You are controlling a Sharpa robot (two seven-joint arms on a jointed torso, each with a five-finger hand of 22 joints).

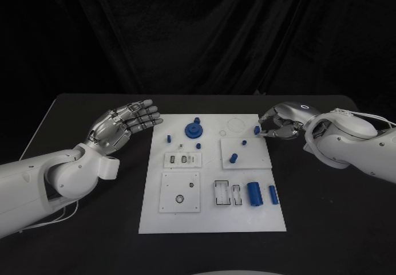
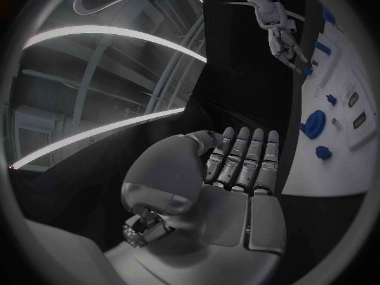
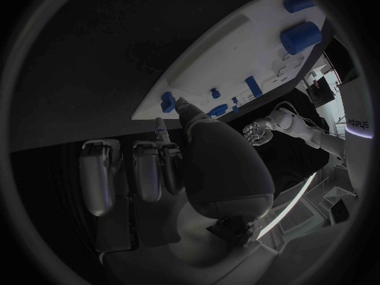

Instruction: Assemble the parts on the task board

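Observation:
The white task board [image 1: 213, 220] lies mid-table with blue parts on it: a round gear-like piece [image 1: 193, 129], small pegs [image 1: 169, 138] and two cylinders [image 1: 255, 193] near the front right. My right hand [image 1: 280, 123] is curled at the board's far right edge, thumb and a finger reaching for a small blue peg [image 1: 257, 130]; the right wrist view has that peg [image 3: 168, 101] at the board's rim [image 3: 237, 50] beside the thumb. My left hand [image 1: 128, 123] hovers left of the board, fingers extended and holding nothing. Its flat palm [image 2: 237, 202] faces back toward me.
Raised white sub-plates [image 1: 180, 192] with slots sit on the board, and a thin white ring [image 1: 235, 123] lies near its far edge. Black table [image 1: 330, 217] stretches on both sides. A blue piece [image 1: 233, 157] stands on the right sub-plate.

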